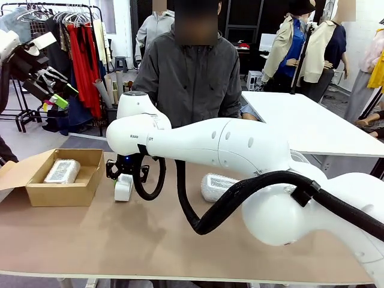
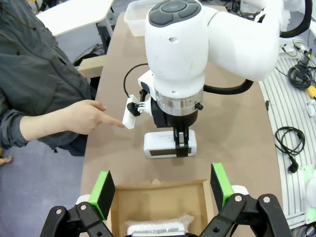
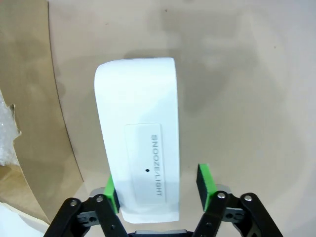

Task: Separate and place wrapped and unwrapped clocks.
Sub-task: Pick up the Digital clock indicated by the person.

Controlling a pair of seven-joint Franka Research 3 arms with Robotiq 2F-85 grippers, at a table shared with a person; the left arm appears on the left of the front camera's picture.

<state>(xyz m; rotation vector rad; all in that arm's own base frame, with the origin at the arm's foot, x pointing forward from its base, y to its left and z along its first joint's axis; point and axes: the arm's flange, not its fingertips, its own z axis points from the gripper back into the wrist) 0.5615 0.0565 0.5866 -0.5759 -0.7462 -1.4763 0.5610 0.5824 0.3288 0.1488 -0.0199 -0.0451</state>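
1. Right wrist view: right gripper straddles bare clock, jaws apart.
2. It lies just beside box; left gripper above box, jaws apart.
3. Grasping step; next likely needs a firm squeeze.

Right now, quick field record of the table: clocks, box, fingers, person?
bare clock: white, on table, between right fingers, gap at one pad
wrapped clock 1: inside cardboard box
wrapped clock 2: on table, right of the bare clock
left fingers: open, above the box
person's hand: pointing toward the right fingers
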